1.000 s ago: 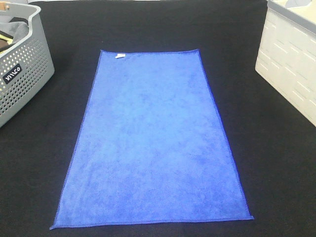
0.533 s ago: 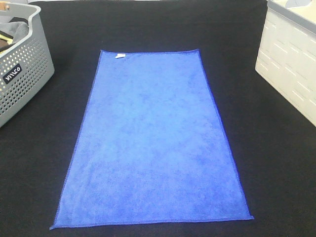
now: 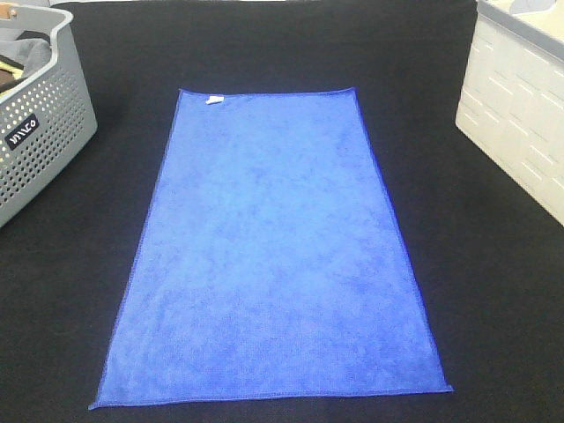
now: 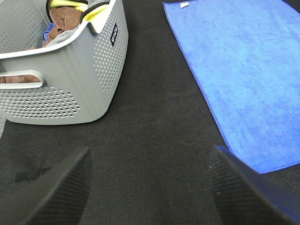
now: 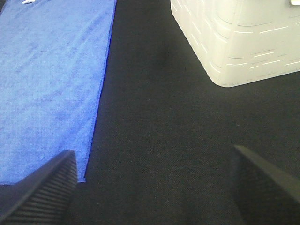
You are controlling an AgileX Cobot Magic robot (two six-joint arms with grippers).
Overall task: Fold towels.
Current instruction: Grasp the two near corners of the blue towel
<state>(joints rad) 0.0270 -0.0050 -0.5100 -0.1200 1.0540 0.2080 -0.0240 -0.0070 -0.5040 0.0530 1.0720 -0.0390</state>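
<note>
Above the black mat [image 3: 493,291] beside the blue towel [image 3: 273,247], left pincer [image 4: 150,157] and right pincer [image 5: 154,157] wide, empty.

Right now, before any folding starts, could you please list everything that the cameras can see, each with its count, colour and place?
blue towel: one, blue, spread flat in the middle of the table
label: one, white, at the towel's far left corner
grey basket: one, grey with holes, far left of the table
cloths: several, brown, yellow and grey, piled inside the grey basket
white crate: one, white, far right of the table
table cover: one, black, under everything
left gripper: one, black, open, over bare cover between basket and towel
right gripper: one, black, open, over bare cover between towel and crate
</note>
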